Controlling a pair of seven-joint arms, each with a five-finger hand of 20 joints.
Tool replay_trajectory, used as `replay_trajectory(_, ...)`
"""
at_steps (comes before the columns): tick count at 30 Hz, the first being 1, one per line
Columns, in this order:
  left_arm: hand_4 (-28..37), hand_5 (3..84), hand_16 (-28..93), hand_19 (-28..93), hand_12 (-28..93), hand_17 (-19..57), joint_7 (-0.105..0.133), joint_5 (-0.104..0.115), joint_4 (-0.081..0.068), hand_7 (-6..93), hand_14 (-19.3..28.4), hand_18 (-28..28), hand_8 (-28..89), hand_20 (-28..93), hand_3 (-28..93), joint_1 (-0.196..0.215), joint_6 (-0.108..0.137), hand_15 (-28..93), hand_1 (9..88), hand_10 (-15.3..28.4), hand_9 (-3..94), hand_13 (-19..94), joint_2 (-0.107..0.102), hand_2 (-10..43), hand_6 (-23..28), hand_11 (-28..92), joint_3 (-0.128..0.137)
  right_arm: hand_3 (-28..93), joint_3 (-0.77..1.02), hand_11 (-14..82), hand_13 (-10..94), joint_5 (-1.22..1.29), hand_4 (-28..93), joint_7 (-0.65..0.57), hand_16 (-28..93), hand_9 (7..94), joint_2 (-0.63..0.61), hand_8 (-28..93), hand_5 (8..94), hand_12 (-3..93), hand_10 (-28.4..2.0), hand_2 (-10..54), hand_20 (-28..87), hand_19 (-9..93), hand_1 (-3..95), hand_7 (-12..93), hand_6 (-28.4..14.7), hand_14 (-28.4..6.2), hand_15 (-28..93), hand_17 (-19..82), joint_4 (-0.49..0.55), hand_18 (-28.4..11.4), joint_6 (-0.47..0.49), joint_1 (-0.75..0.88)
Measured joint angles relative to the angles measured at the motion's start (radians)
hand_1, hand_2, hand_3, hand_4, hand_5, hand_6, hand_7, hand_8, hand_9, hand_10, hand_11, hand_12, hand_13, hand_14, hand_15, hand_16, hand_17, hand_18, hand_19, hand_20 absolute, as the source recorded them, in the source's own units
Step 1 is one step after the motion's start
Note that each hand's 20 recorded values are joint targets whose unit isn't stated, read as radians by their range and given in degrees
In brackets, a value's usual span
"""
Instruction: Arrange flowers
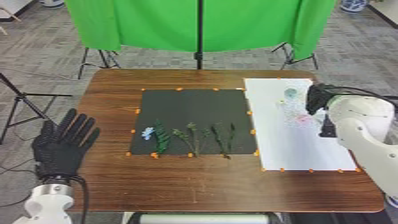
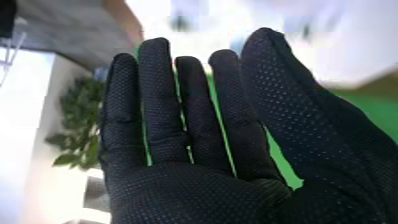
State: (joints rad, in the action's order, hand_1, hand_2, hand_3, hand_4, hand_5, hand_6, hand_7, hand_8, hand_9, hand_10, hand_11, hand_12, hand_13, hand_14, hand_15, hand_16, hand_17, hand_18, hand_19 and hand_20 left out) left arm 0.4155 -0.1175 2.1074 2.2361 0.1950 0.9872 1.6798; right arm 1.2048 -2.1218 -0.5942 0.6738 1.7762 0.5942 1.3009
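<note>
The head view shows you the brown table [image 1: 195, 195] close by, with your left hand [image 1: 59, 151] at its left side, fingers straight and spread apart. A bit farther, on the near part of the dark mat [image 1: 191, 105], your flowers lie in a row: the blue flower [image 1: 147, 133] on the left, then the leafy stem [image 1: 161, 138], the branchy stems [image 1: 193, 140] and the thin stems [image 1: 223, 142]. The white sheet [image 1: 298, 155] is just right of the mat. Your right hand [image 1: 317, 99] is by its far right part; in the right wrist view, your right hand [image 2: 191, 192] has straight fingers and an empty palm. Past the table hangs a green cloth [image 1: 151, 25].
</note>
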Motion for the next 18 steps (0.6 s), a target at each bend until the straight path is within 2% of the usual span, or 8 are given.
replay_trajectory(2,-28.3,42.5,-5,25,10,-3.0,-0.001,-0.001,-0.002,11.7,12.7,12.7,-9,12,74,-0.006,0.000,27,23.4,13.8,36.3,28,0.000,12.2,6.9,21,-0.005,81,-0.010,9.9,45,0.003,-28,0.000,19,49.1,0.007,-13,52.1,15.9,-13.9,-9.5,25,59,52.5,20,-1.8,-14.4,42,15,-0.010,-22.0,0.049,-0.012)
replay_trajectory(5,-28.3,42.5,-5,25,10,-3.0,-0.002,-0.002,-0.005,11.6,12.7,12.7,-9,12,74,-0.016,-0.001,27,23.4,13.8,36.3,28,0.000,12.2,6.9,21,-0.013,81,-0.036,9.8,46,0.008,-28,-0.001,19,49.0,0.018,-13,51.8,16.0,-13.8,-9.5,26,60,52.1,20,-1.8,-14.0,42,15,-0.033,-22.1,0.061,-0.032)
replay_trajectory(9,-28.3,42.5,-6,25,10,-2.9,-0.004,-0.003,-0.008,11.6,12.6,12.7,-9,12,74,-0.028,-0.001,27,23.5,13.8,36.3,28,-0.001,12.2,6.9,21,-0.019,80,-0.049,11.2,48,0.016,-28,-0.002,20,51.8,0.031,-13,52.7,16.6,-13.1,-9.5,27,60,51.5,20,-1.6,-13.2,45,16,-0.047,-21.9,0.039,-0.037)
replay_trajectory(14,-28.3,42.4,-5,25,10,-2.9,-0.009,-0.014,-0.011,11.5,12.4,12.7,-9,12,74,-0.042,0.000,26,23.5,13.6,36.1,28,-0.006,12.3,6.9,20,-0.030,76,-0.049,14.3,53,0.009,-28,0.009,23,59.4,0.037,-14,60.4,17.7,-12.1,-9.5,28,61,53.5,24,1.2,-11.4,48,17,-0.044,-21.7,0.006,-0.018)
replay_trajectory(18,-28.3,42.5,-5,25,10,-2.9,-0.013,-0.024,-0.016,11.6,12.5,12.6,-9,12,74,-0.058,0.000,27,23.4,13.7,36.1,28,-0.013,12.3,6.8,21,-0.041,68,-0.068,17.9,56,-0.029,-28,0.028,34,64.6,0.037,-14,64.1,19.3,-11.6,-9.5,30,61,58.0,27,2.4,-8.7,45,19,-0.042,-21.0,-0.044,0.000)
